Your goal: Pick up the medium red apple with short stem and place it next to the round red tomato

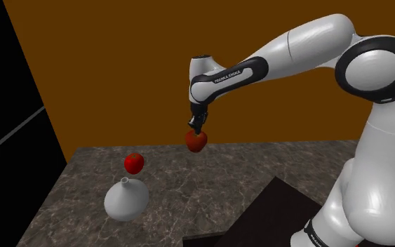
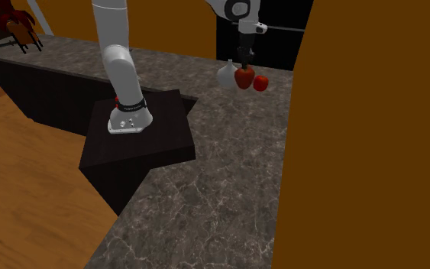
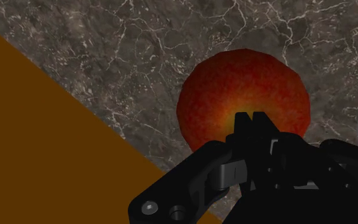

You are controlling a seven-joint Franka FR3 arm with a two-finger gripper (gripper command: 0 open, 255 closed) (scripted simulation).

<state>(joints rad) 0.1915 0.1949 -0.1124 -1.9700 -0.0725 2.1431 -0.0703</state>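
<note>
The hand (image 1: 199,131) pinches the apple (image 1: 196,142) clear of the counter (image 1: 231,175). The transport step seems in hand. Next, set it beside the tomato (image 1: 134,163), which sits lower and off to one side of the hand.

Red apple (image 3: 234,83) blushing orange-yellow; red tomato (image 1: 134,163); pale grey vase (image 1: 126,200); dark grey, white-veined table (image 1: 210,186); black claw (image 1: 198,129).

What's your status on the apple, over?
Hand shut on apple, held above the counter. Tomato sits by the white vase. Nothing between apple and tomato.
</note>
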